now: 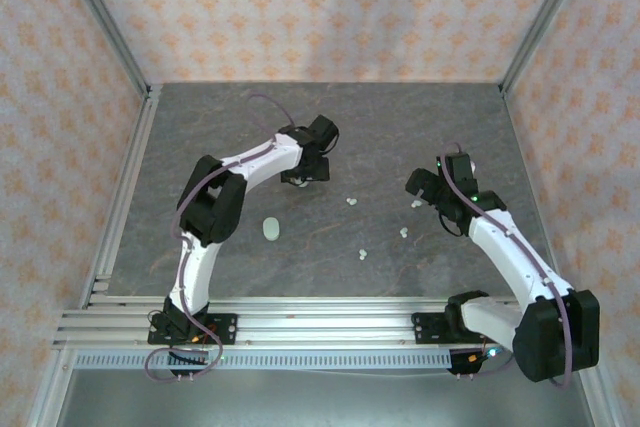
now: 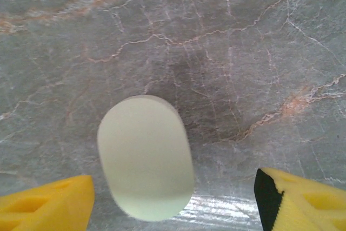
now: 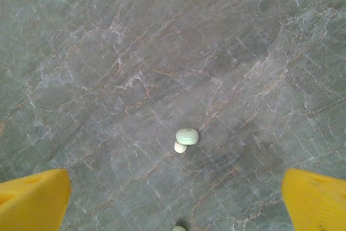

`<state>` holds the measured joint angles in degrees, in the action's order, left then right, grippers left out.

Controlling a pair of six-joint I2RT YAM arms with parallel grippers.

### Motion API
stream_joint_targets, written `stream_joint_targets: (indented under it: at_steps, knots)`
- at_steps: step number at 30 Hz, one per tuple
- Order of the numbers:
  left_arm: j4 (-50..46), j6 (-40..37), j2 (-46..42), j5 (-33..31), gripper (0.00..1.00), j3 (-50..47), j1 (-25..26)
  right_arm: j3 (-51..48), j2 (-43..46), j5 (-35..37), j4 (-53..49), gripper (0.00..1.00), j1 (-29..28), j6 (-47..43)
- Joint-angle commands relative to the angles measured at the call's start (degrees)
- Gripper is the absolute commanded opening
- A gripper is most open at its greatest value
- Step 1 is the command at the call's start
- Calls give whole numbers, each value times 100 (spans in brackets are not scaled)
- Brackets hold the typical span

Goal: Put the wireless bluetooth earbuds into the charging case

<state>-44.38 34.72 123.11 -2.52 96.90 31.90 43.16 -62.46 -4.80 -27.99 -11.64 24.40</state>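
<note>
The left jaws stand fairly wide, hanging over the far middle of the grey marbled desk (image 1: pixel 400 127). In the left wrist view their two yellow fingers (image 2: pixel 46 204) sit at the lower corners with a pale green oval charging case (image 2: pixel 145 158) lying flat between them. The case is much nearer the left finger, almost at its tip, and whether they touch I cannot tell. A clear strip of desk separates the case from the right finger, so the jaws grip nothing. The face of the case is smooth and blurred, and any mark on it is too soft to read.

The right jaws are spread as wide as they go and hold nothing. Their yellow fingertips (image 3: pixel 32 201) sit at the lower corners of the right wrist view, well apart from the one earbud (image 3: pixel 187 137) lying on the desk between and beyond them. It has a pale greenish rounded body with a small whitish tip on its near-left side. The edge of another bud (image 3: pixel 179 229) peeks in at the bottom of that view.

From above, the wireless bluetooth earbuds (image 1: pixel 351 201) lie loose on the desk between the two arms. One is just right of the left jaws, one (image 1: pixel 414 204) is just near of the right jaws, one (image 1: pixel 404 232) is nearer still, and one (image 1: pixel 362 253) is nearest of all. A second case (image 1: pixel 270 229) lies closed on the desk, near and left of the left jaws.
</note>
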Motion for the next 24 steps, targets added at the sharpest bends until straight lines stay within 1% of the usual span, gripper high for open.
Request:
stream_joint_targets:
  at_steps: [1, 5, 6, 9, 16, 21, 24]
  knots:
    - [-306, -2, 172, -350, 77, 318, 6, 190, -77, -38, -244, 100, -31, 77]
    - [-453, -373, 343, -494, 74, 530, -56, 73, -86, -107, -27, 100, -31, 385]
    - [-466, -593, 348, -533, 73, 548, -85, 48, -68, -121, 5, 100, -31, 459]
    - [-445, -925, 315, -523, 65, 525, -187, -42, 9, -125, 54, 100, -26, 611]
    - [-315, -1585, 208, 153, 44, 411, -423, -427, 597, 50, 127, 100, -30, 882]
    - [-109, -2077, -24, 597, 34, 212, -423, -580, 1059, 135, -23, 100, -31, 944]
    - [13, -2387, -152, 1144, 28, 50, -427, -605, 1239, 195, -155, 100, -30, 920]
